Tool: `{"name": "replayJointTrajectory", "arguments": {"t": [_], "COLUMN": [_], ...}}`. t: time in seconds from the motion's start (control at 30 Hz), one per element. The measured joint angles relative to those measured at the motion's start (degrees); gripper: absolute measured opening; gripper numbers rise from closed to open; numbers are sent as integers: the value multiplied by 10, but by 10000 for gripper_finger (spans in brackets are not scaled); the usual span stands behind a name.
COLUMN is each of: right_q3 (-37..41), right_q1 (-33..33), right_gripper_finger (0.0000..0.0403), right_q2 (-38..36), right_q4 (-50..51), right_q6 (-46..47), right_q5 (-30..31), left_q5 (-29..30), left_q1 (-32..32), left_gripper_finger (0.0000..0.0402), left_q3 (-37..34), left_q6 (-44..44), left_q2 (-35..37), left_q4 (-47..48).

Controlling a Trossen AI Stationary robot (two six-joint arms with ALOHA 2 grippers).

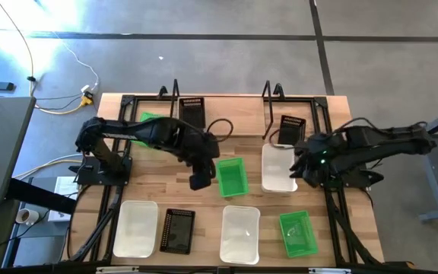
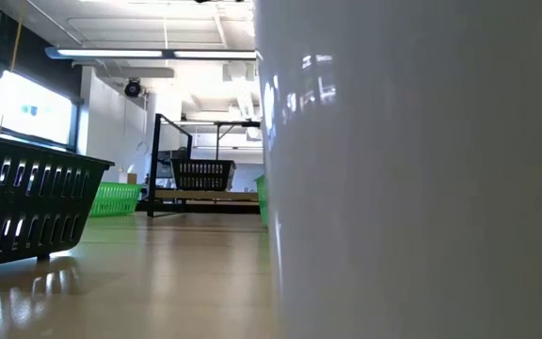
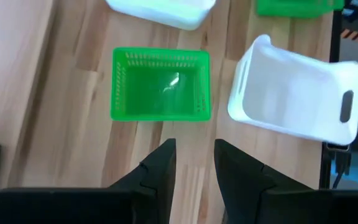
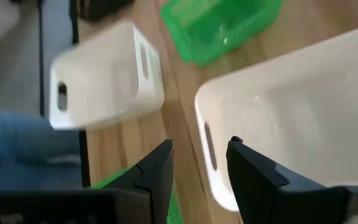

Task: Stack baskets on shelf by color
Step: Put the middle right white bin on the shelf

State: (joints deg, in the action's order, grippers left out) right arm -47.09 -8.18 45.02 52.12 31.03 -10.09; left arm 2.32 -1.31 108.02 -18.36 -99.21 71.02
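Two dark grippers work over the wooden table [image 1: 204, 205]. Left gripper [image 1: 201, 176], fingers slightly parted and holding nothing, hovers just beside a bright green basket [image 1: 232, 176] at the table's middle; from the left wrist view that green basket [image 3: 160, 84] shows mesh walls, a glossy floor and an open top. Right gripper [image 1: 304, 169], its fingers [image 4: 157, 165] also parted and empty in the right wrist view, sits at the right-hand edge of a white basket [image 1: 278, 167], a smooth-walled bin with slot handles, lying just right of the central green one.

Counted from above: three green baskets, being the central one, one at the front right [image 1: 297, 233] and one behind the left arm near the shelf [image 1: 149, 118]; three white baskets, with two more along the front edge [image 1: 135, 228] [image 1: 240, 234]; three black mesh baskets, one on the front row [image 1: 178, 230] and two at the back [image 1: 192, 112] [image 1: 292, 127].

At the table's far edge stands the shelf [image 1: 219, 103], black wire uprights at each end. In the low view one black basket [image 2: 202, 174] rests on its board.
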Motion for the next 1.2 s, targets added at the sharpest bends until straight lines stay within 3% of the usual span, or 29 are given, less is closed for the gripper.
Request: {"name": "replayJointTrajectory", "arguments": {"t": [0.33,0.57,0.73,1.2], "right_q3": [0,0,0,0], "right_q1": [-98,-138,-153,-157], "right_gripper_finger": [133,133,133,133], "right_q2": [126,194,228,346], "right_q4": [0,-9,-11,-49], "right_q6": [30,25,26,15], "right_q5": [2,41,85,108], "left_q5": [-1,-1,0,0], "left_q1": [-46,-73,-84,-89], "left_gripper_finger": [101,101,101,101], "left_q3": [-12,-13,-13,-13], "left_q6": [-1,-13,-16,-14], "left_q2": [14,23,28,27], "left_q4": [7,9,8,9]}}
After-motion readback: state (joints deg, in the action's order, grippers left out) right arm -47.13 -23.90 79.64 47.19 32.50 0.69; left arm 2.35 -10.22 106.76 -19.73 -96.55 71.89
